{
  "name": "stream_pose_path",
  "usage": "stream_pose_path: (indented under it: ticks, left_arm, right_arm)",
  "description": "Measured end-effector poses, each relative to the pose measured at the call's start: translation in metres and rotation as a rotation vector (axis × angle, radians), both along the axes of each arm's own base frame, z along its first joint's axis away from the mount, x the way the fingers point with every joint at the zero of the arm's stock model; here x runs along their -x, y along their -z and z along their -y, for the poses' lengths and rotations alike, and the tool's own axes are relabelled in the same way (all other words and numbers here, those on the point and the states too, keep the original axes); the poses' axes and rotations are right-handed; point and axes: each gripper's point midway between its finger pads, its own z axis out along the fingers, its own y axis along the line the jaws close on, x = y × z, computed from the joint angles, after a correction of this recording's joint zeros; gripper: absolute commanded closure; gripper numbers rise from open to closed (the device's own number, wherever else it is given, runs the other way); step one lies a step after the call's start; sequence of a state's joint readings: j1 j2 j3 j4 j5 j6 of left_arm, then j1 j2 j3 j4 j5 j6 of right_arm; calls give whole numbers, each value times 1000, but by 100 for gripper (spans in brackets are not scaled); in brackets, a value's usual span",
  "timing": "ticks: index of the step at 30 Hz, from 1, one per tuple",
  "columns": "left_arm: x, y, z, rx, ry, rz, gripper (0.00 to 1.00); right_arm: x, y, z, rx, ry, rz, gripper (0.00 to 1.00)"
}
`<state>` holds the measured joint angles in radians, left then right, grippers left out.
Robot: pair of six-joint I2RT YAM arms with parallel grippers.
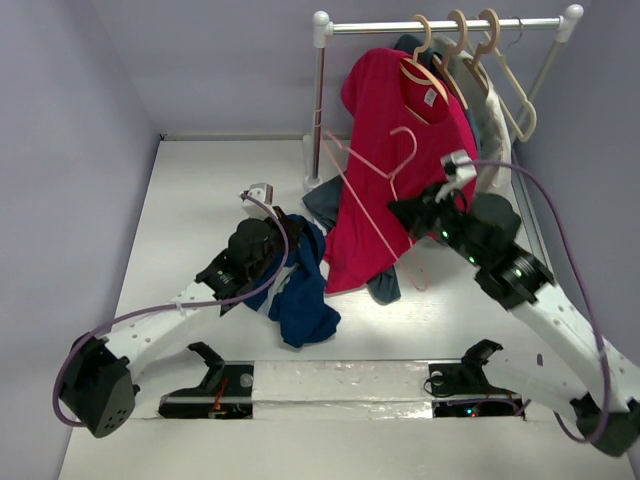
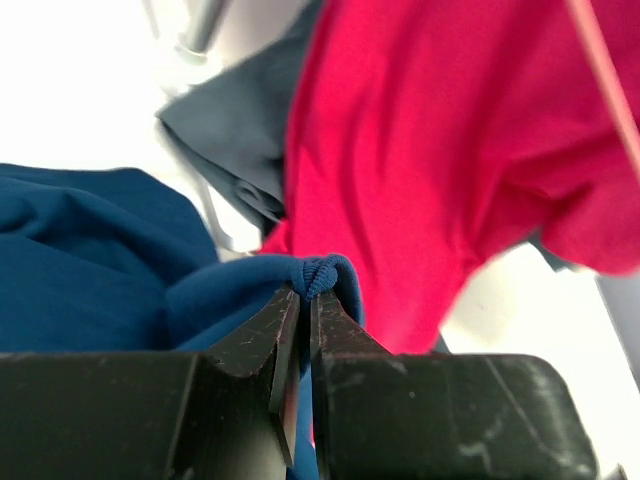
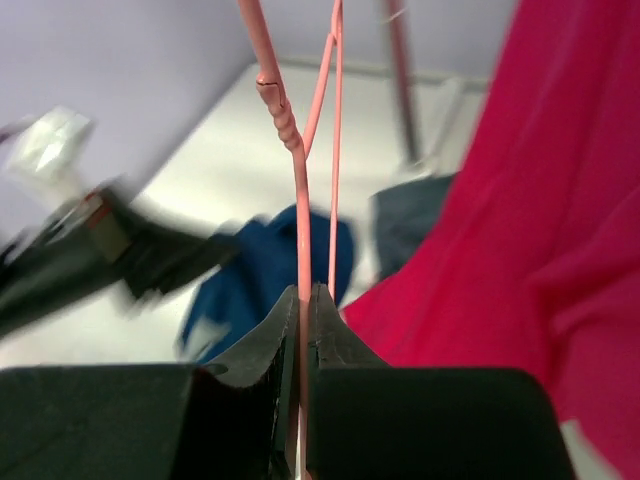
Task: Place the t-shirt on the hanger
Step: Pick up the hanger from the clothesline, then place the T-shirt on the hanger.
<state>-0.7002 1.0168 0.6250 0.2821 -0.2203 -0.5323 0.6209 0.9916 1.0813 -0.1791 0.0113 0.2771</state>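
The navy blue t-shirt (image 1: pixel 300 290) lies bunched on the table, left of the red shirt. My left gripper (image 1: pixel 287 240) is shut on its ribbed collar edge (image 2: pixel 322 274); in the left wrist view the gripper (image 2: pixel 305 296) pinches the fold. The t-shirt's graphic is hidden. My right gripper (image 1: pixel 402 211) is shut on the thin pink hanger (image 1: pixel 372 168) and holds it up in front of the red shirt. In the right wrist view the hanger wire (image 3: pixel 299 200) runs up from between the shut fingers of the gripper (image 3: pixel 303 295), with the t-shirt (image 3: pixel 262 270) beyond.
A red t-shirt (image 1: pixel 395 150) hangs on a beige hanger from the white rack (image 1: pixel 440 25) at the back right, with more beige hangers (image 1: pixel 500 70) and a white garment (image 1: pixel 497 135). A grey garment (image 1: pixel 322 205) lies by the rack's foot.
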Motion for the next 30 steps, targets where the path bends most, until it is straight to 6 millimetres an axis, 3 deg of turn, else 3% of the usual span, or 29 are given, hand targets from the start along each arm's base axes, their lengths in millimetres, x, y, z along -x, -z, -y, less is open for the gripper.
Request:
stream_pose_path:
  ticks: [5,11,18,23,30]
  left_arm:
    - [-17,-1,-6,-5,-28,-3,100]
    - [-25,-25,-5,7,-29,40,100]
    - [-30,-49,-3,11,-31,79,100]
    - [-30,-47,-3,-5,-25,69,100]
    - [-28,-40,-9,-46,-39,53,100]
  right_arm:
    - [79,17,9,-68,-188,-39,100]
    - [126,34,16,-74,-307,-102,100]
    - [130,58,7,-44,-363,-180,100]
    - [125,75,3,-19,-356,-225,100]
    - [117,77,1,-7,-339,-223,100]
